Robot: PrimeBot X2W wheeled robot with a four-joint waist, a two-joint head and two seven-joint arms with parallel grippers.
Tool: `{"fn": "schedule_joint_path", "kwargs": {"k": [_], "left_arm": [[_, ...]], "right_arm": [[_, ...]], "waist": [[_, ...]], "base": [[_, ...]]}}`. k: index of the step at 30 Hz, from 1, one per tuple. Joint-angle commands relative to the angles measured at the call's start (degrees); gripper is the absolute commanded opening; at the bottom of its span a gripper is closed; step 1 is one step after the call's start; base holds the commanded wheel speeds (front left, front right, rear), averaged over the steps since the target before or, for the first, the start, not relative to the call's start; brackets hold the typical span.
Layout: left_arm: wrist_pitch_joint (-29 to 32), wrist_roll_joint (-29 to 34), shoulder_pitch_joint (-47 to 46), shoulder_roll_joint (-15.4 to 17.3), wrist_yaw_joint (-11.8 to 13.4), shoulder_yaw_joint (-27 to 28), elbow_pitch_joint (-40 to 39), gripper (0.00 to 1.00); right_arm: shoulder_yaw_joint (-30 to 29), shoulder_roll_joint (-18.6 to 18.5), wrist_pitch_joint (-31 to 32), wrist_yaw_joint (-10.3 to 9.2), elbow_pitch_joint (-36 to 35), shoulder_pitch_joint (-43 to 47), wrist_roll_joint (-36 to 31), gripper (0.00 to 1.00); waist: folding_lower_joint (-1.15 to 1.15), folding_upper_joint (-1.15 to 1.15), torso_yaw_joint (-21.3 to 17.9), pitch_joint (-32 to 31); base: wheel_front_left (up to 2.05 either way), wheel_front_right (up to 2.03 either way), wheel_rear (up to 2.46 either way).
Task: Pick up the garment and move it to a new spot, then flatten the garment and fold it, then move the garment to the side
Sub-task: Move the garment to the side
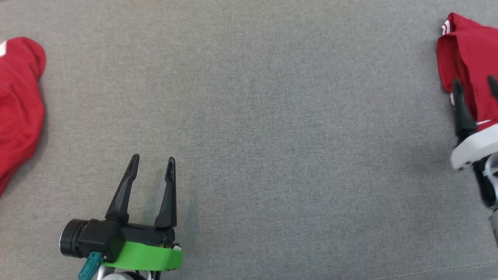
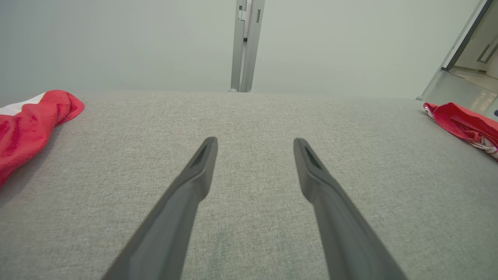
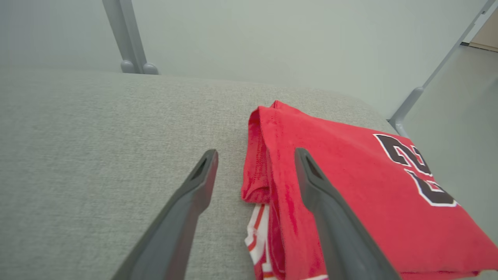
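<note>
Right tool [image 3: 255,155] stands open, its fingers [image 3: 186,206] straddling the left edge of the folded red jersey [image 3: 350,175] at the right side of the grey surface [image 1: 272,136]. Light, soft and limp, the jersey would likely sag when lifted, so pinch all the stacked layers at that thick fold. Left tool [image 1: 152,159] hangs open over bare surface.

Grey woven fabric surface [image 1: 272,116] spreads across the foreground, evenly lit with soft shadows. Behind it is a plain pale grey-green wall [image 2: 116,39], with a grey metal upright [image 2: 245,42] at the far edge. Far right, glossy floor [image 2: 463,83] — possibly a doorway beyond.
</note>
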Motion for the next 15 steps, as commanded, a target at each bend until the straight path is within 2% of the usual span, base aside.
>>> {"fn": "schedule_joint_path", "kwargs": {"k": [1, 7, 15], "left_arm": [[-0.16, -0.25, 1.37, -0.05, 0.25, 0.54, 1.07, 1.0], [-0.17, -0.31, 3.69, -0.23, 1.24, 2.72, 4.06, 1.0], [-0.17, -2.08, 7.78, -0.28, 3.36, 4.39, 4.6, 1.0]], "right_arm": [[1.22, 1.15, -1.78, -0.1, -0.61, 2.17, -0.46, 1.0], [5.36, 7.66, -6.11, -0.09, -1.9, 9.09, -1.77, 1.0], [4.77, 14.29, -6.1, -0.1, -13.01, 19.09, -2.44, 1.0]], "waist": [[0.0, 0.0, 3.51, -9.97], [0.0, 0.0, 2.82, -17.1], [0.0, 0.0, 1.47, -23.6]], "base": [[0.0, 0.0, 0.0], [0.0, 0.0, 0.0], [0.0, 0.0, 0.0]]}}
